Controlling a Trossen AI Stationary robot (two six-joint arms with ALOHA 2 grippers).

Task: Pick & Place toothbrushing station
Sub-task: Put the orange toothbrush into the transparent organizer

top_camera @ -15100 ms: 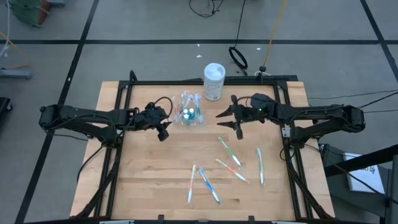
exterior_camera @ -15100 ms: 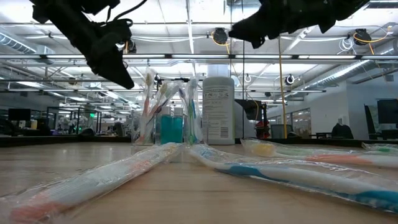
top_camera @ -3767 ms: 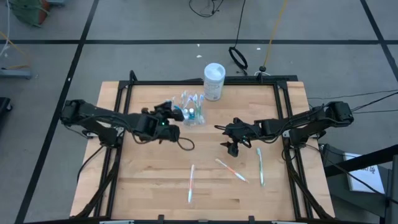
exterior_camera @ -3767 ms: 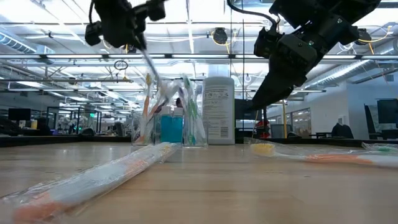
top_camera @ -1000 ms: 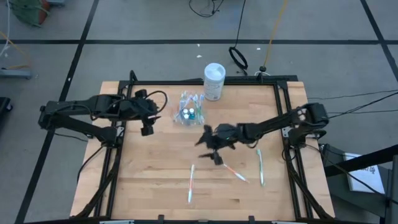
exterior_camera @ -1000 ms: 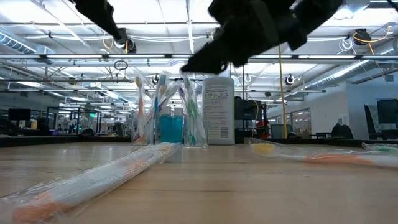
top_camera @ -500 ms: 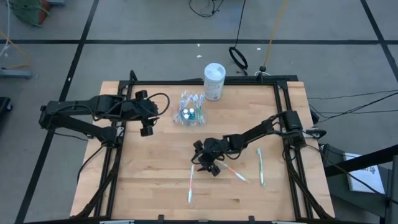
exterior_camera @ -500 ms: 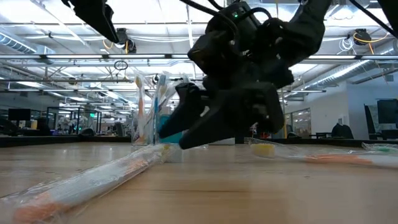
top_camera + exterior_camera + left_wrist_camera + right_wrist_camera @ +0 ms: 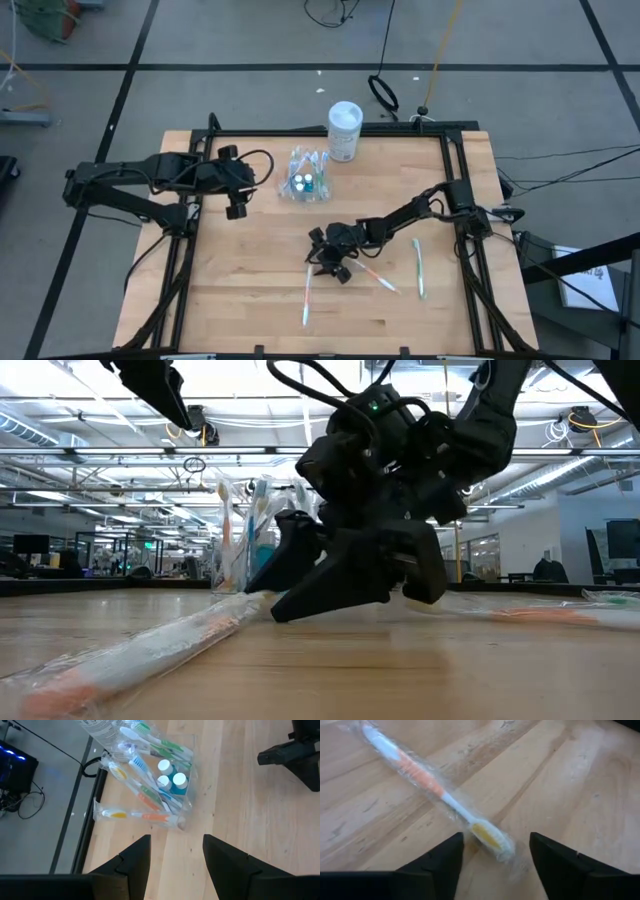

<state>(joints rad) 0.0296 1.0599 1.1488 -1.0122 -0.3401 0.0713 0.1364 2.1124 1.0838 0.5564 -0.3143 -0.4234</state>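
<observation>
Matt wooden table (image 9: 560,775); toothbrush (image 9: 425,782) in glossy clear plastic wrap.

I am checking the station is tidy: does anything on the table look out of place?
Yes. Three wrapped toothbrushes lie loose on the table, away from the cup: one under the open right pincer, another beside it, a third near the right edge. The left pincer waits open left of the cup.
</observation>
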